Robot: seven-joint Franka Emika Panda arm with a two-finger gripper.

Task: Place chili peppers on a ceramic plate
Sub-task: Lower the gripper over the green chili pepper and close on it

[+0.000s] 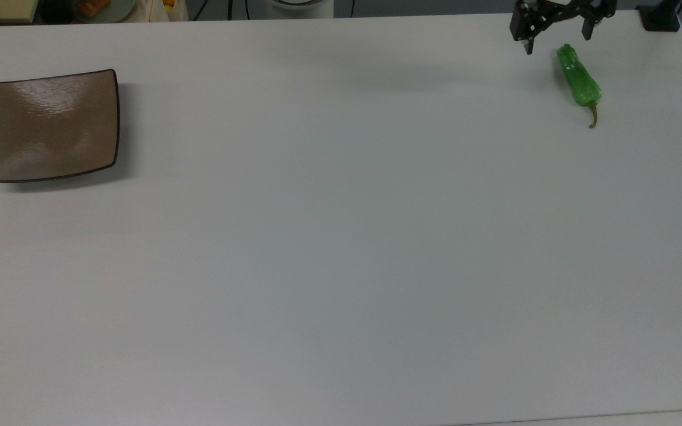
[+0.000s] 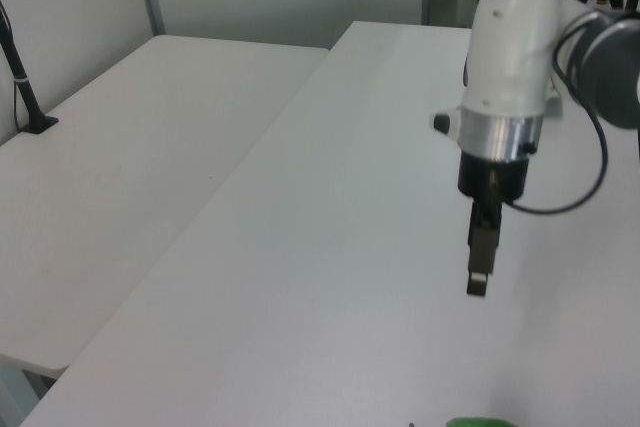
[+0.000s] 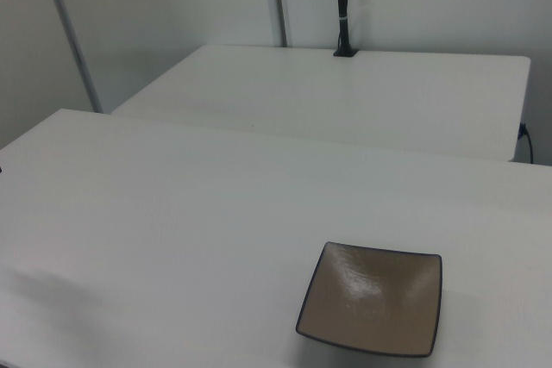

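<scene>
The green chili pepper (image 1: 579, 83) lies on the white table near the top view's upper right corner, stem pointing down the picture. A sliver of the pepper (image 2: 480, 422) shows at the left view's bottom edge. My gripper (image 1: 557, 40) hangs open high above the pepper's blunt end, its fingers spread to either side, holding nothing. In the left view the gripper (image 2: 479, 277) points down at the table, short of the pepper. The square brown ceramic plate (image 1: 54, 125) sits empty far off at the top view's left, and the plate (image 3: 373, 297) is near the right view's bottom.
A black clamp (image 1: 660, 18) grips the table corner at the top view's upper right. The arm's white base (image 1: 299, 6) and some clutter (image 1: 95, 7) lie beyond the far edge. A second white table (image 2: 120, 147) with a black post (image 2: 22, 77) stands alongside.
</scene>
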